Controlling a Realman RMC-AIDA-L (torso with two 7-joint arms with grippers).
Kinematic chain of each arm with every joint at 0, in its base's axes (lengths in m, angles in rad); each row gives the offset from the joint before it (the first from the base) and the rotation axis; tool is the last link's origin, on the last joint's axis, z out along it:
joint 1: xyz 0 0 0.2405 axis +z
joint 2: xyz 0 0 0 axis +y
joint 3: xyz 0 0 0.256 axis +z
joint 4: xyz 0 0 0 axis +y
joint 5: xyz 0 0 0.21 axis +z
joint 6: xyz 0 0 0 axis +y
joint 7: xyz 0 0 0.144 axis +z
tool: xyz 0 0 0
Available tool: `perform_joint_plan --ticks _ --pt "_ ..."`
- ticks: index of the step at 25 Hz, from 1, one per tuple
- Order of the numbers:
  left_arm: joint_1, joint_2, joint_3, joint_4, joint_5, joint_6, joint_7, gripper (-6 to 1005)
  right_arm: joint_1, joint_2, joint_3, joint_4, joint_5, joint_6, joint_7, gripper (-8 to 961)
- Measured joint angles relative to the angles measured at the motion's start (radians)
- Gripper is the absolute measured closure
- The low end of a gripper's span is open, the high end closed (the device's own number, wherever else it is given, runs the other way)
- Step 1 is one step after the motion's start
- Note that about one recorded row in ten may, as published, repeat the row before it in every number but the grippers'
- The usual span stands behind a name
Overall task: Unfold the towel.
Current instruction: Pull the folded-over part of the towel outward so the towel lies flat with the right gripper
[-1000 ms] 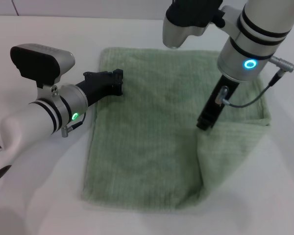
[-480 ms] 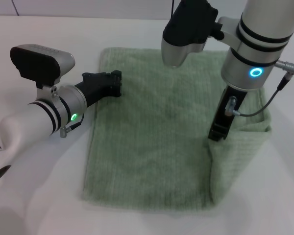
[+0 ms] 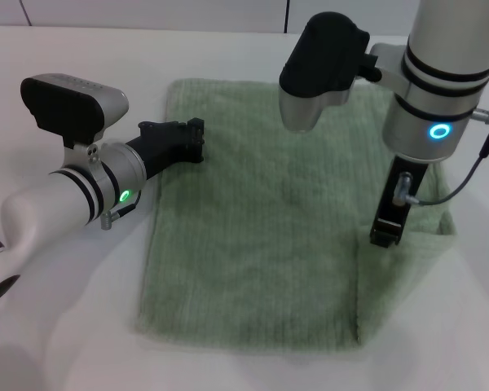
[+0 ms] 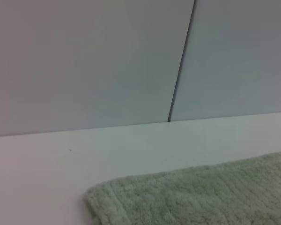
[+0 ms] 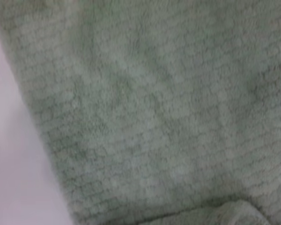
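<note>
Right tool (image 3: 385,236) clamped on towel (image 3: 261,228) right fold; left tool (image 3: 191,138) pressing far-left edge, grip unclear. Left wrist and head views show wall seam (image 4: 180,70); bare table (image 3: 65,326) left.

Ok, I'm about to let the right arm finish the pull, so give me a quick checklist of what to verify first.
1. Left tool pinning the towel near its far left corner: ok, it rests on the cloth.
2. Right tool gripping the folded flap: ok, the flap has moved with it.
3. Fold fully opened: not ok, a flap is doubled over along the right edge.
4. Bare table to the right for the flap to land: ok.
5. Cable on the right arm hanging free of the cloth: ok.
</note>
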Motion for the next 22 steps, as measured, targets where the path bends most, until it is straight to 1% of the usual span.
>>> perform_joint_plan --ticks 7,10,22 --pt "0.001 0.0 0.0 0.0 0.0 0.0 0.0 989 0.005 0.001 -0.034 0.015 0.002 0.015 0.021 905" --pt "0.001 0.0 0.0 0.001 0.0 0.0 0.0 989 0.023 0.004 -0.058 0.073 0.01 0.018 0.036 906" --pt "-0.001 0.001 -0.007 0.001 0.0 0.0 0.013 989 0.053 0.007 -0.086 0.175 0.024 0.033 0.071 906"
